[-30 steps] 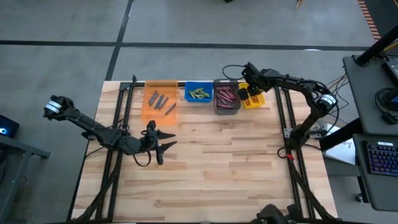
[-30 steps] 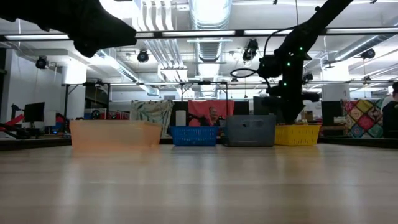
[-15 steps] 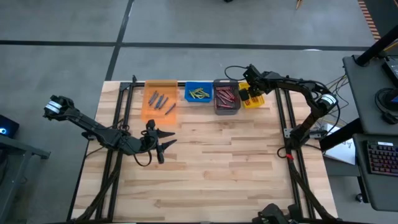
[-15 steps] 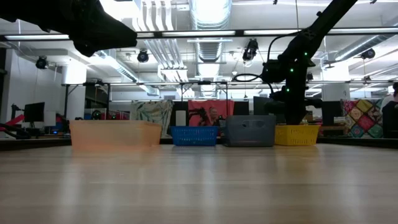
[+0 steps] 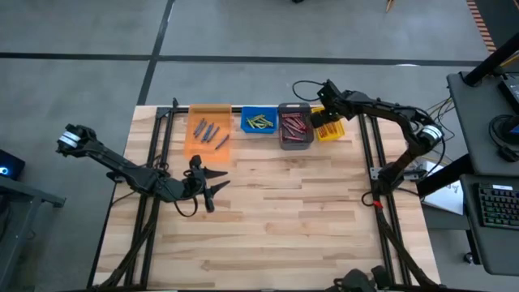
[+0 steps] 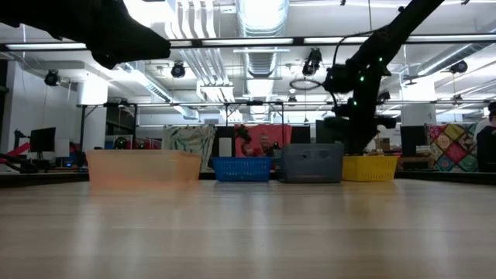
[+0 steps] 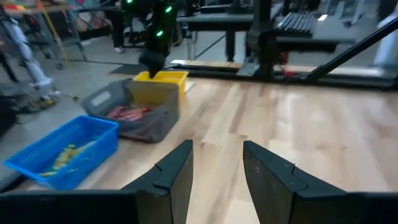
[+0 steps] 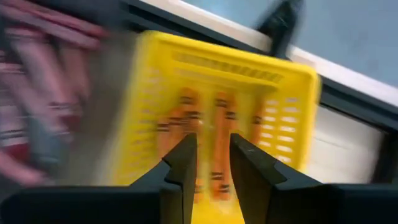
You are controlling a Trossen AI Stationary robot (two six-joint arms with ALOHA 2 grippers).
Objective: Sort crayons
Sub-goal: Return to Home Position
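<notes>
Lengthwise, orange crayons point(image 8: 221, 143) lie parallel in the yellow bin point(image 8: 298, 81).

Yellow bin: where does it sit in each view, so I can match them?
High view: yellow bin at the row's right end, under the right arm.
Low view: rightmost bin.
Left wrist view: beyond the grey bin.
Right wrist view: straight ahead, filling the middle.
Landmark: the grey bin beside it.
</notes>
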